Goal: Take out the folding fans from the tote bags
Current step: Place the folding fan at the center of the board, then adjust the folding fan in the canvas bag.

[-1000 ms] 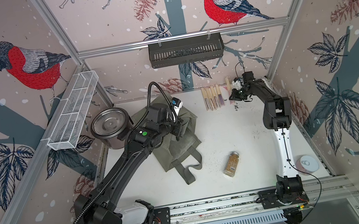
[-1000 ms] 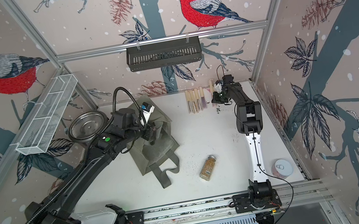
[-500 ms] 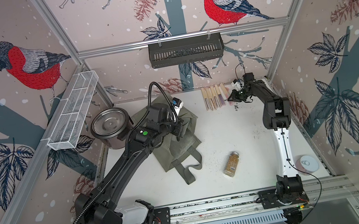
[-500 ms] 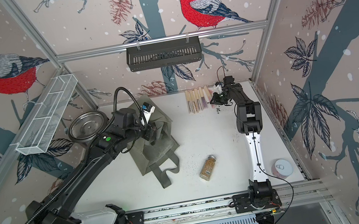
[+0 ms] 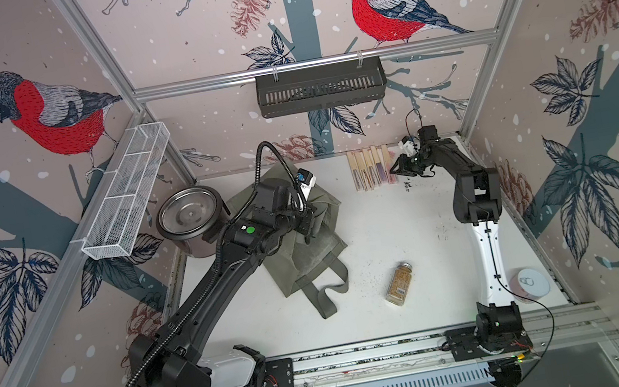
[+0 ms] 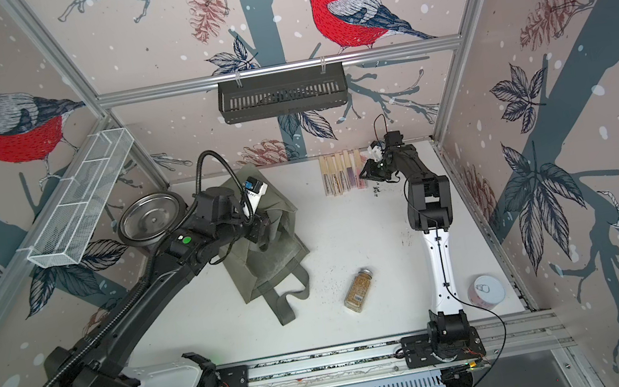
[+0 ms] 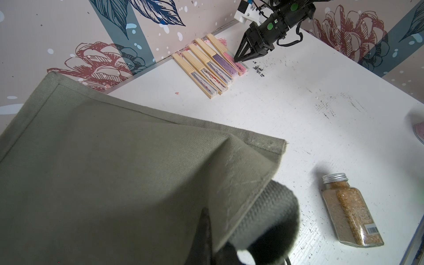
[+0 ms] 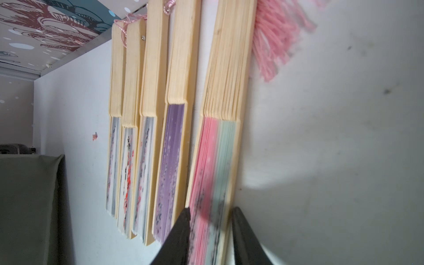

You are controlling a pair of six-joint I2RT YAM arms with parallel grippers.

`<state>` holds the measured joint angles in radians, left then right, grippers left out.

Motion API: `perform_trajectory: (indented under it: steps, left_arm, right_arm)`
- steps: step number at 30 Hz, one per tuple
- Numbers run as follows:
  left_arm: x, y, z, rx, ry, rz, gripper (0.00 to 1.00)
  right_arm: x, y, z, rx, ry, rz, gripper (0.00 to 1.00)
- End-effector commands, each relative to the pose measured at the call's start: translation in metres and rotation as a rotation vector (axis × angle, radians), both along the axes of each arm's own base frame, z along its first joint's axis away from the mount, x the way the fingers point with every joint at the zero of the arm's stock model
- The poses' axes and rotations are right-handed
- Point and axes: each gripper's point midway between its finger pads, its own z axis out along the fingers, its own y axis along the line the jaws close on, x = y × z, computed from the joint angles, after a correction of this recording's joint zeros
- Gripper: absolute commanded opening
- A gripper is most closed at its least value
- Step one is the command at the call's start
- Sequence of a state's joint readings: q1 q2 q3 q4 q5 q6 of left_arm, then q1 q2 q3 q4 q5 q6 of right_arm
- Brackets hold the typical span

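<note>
**Setting a fan down.** Nearest, beside the strap end of the olive tote bag (image 5: 309, 253), a glass spice jar (image 5: 399, 284) lies on the white table (image 5: 410, 229), clear of the work. The left gripper (image 5: 308, 226) is clamped on the bag's rim, lifting the cloth. Farthest, well beyond the bag by the back wall, five closed folding fans (image 5: 371, 168) lie in a row. The right gripper (image 8: 211, 213) straddles the leaf end of the pink-and-green fan (image 8: 218, 160), jaws parted, with a sliver of gap at one side. Best practice, as judged: widen fully, then rise straight up, so neither jaw drags this fan against the purple fan (image 8: 169, 160).
</note>
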<state>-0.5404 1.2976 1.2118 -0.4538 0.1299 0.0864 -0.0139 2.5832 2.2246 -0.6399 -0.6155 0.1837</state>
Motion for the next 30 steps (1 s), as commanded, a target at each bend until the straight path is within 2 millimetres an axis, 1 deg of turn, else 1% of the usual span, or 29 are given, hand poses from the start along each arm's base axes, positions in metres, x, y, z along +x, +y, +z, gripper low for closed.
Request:
perform_trajectory:
  steps: [1,4,10,13,17,19,23,24,27,29,30]
  left_arm:
    - [0.004,-0.003,0.007,-0.008,-0.041,-0.012,0.0]
    - [0.003,-0.004,0.008,-0.011,-0.041,-0.015,0.0]
    - [0.003,-0.002,0.013,-0.013,-0.052,-0.007,0.0]
    - [0.002,-0.001,0.016,-0.021,-0.067,-0.007,0.0]
    - [0.004,-0.003,0.01,-0.01,-0.048,-0.008,0.0]
    - [0.005,-0.003,0.01,-0.011,-0.044,-0.007,0.0]
    - [0.005,-0.001,0.012,-0.01,-0.058,0.005,0.0]
    - [0.006,0.0,0.01,-0.006,-0.056,0.006,0.0]
    - [0.007,0.0,0.008,0.0,-0.05,0.009,0.0]
    - [0.006,-0.001,0.009,-0.003,-0.052,0.006,0.0]
    - [0.006,0.0,0.009,-0.004,-0.053,0.008,0.0]
  right_arm:
    - [-0.002,-0.012,-0.005,-0.07,0.019,-0.061,0.34]
    - [0.0,-0.018,0.001,-0.104,0.011,-0.097,0.37]
    - [0.001,-0.021,0.032,-0.103,-0.044,-0.136,0.42]
    - [-0.004,-0.019,0.05,-0.076,-0.082,-0.161,0.43]
    - [-0.029,-0.007,0.072,-0.033,-0.122,-0.185,0.43]
    - [-0.042,0.0,0.082,-0.032,-0.147,-0.201,0.43]
    - [-0.078,0.018,0.097,-0.041,-0.184,-0.216,0.43]
    - [-0.084,0.022,0.102,-0.038,-0.197,-0.215,0.43]
    - [-0.112,0.039,0.111,-0.046,-0.229,-0.211,0.42]
    - [-0.133,0.054,0.118,-0.043,-0.258,-0.196,0.42]
    - [-0.143,0.059,0.118,-0.043,-0.262,-0.199,0.42]
